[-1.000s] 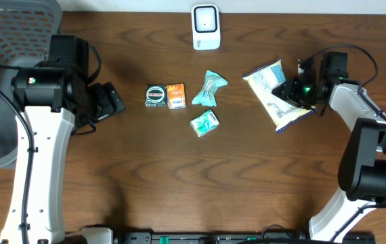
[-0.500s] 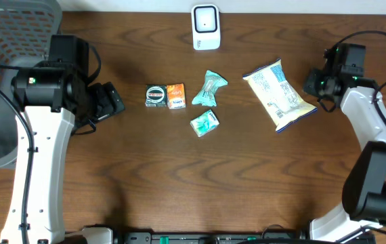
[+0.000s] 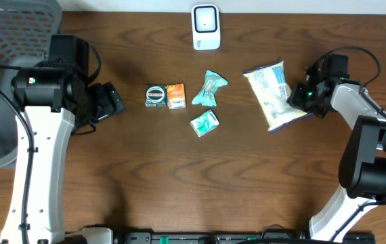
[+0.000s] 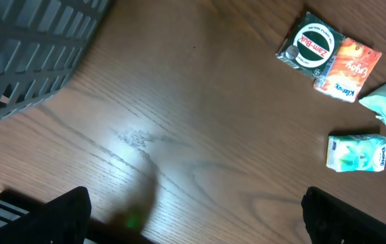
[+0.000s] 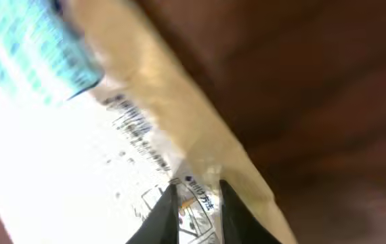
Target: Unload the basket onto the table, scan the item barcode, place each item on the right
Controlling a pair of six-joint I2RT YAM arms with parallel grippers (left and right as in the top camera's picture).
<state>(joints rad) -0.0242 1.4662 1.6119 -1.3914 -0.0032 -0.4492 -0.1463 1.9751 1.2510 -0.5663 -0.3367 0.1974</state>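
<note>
A white and blue snack bag [image 3: 269, 91] lies at the right of the table. My right gripper [image 3: 300, 97] is at its right edge. In the right wrist view the gripper [image 5: 198, 203] has both dark fingers [image 5: 162, 217] slightly apart at the bag's [image 5: 78, 135] printed edge. The white barcode scanner [image 3: 206, 27] stands at the back centre. My left gripper [image 3: 112, 100] hovers left of the small items, and in its wrist view the gripper [image 4: 196, 217] is wide open over bare wood with nothing between its fingers.
A green Zam-Buk box [image 3: 156, 95] and an orange box [image 3: 176, 95] lie side by side mid-table, with two teal packets [image 3: 209, 88] [image 3: 204, 123] to their right. A grey mesh basket [image 3: 3, 41] fills the far left corner.
The right gripper pulled away from the bag to the upper right, then came back to its right edge and pushed against it with its fingers still slightly apart. The bag has turned slightly more upright. The left arm has not moved.
</note>
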